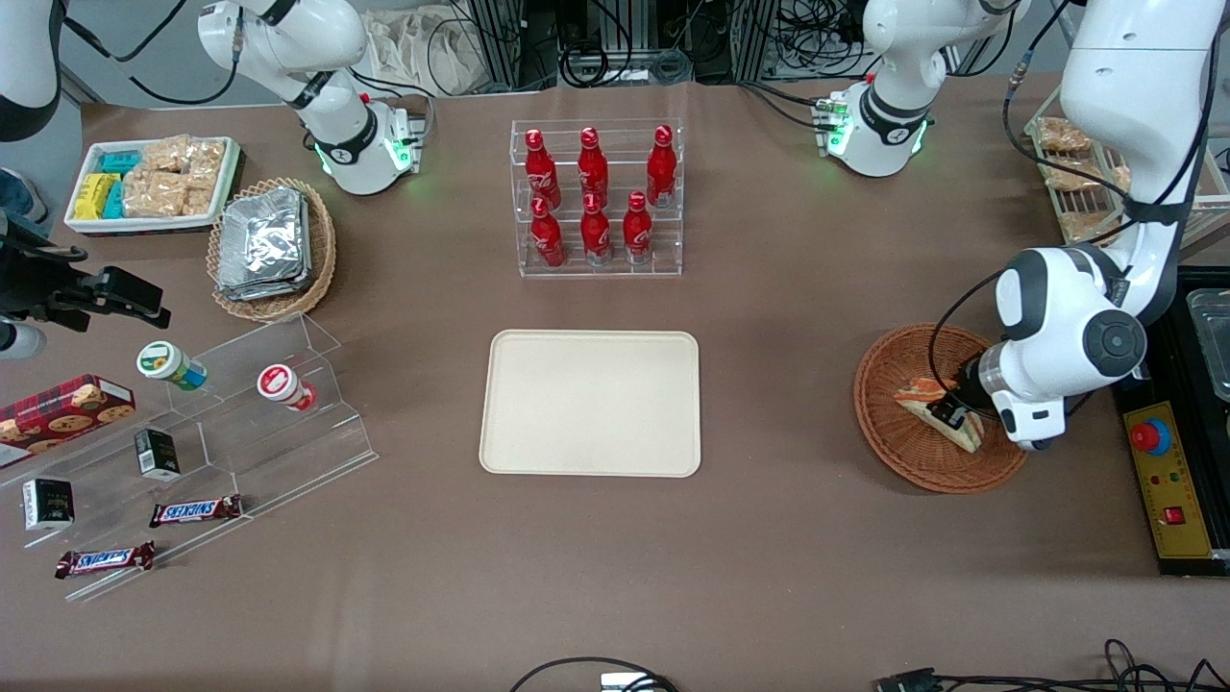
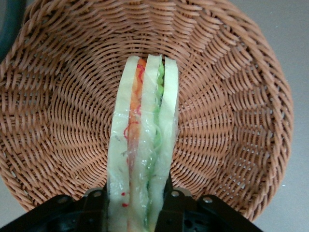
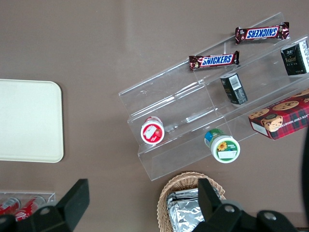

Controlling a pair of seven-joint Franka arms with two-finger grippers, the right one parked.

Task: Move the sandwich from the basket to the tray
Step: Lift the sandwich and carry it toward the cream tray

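We see the tray (image 1: 591,403) lying flat at mid-table, nearer the front camera than the clear rack of red bottles (image 1: 596,195). Toward the working arm's end sits the basket (image 1: 894,437), well apart from the tray. In it lies the sandwich (image 2: 143,145), and our gripper (image 1: 950,411) is down inside the basket with its fingers (image 2: 96,205) closed against the wedge's bread sides.

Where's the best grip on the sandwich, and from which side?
Across the two bread faces at the wide end, coming from above. The sandwich stands on edge in the basket, layers facing up, so its flat bread sides suit the fingers. The gripper already straddles it that way, a finger against each face.
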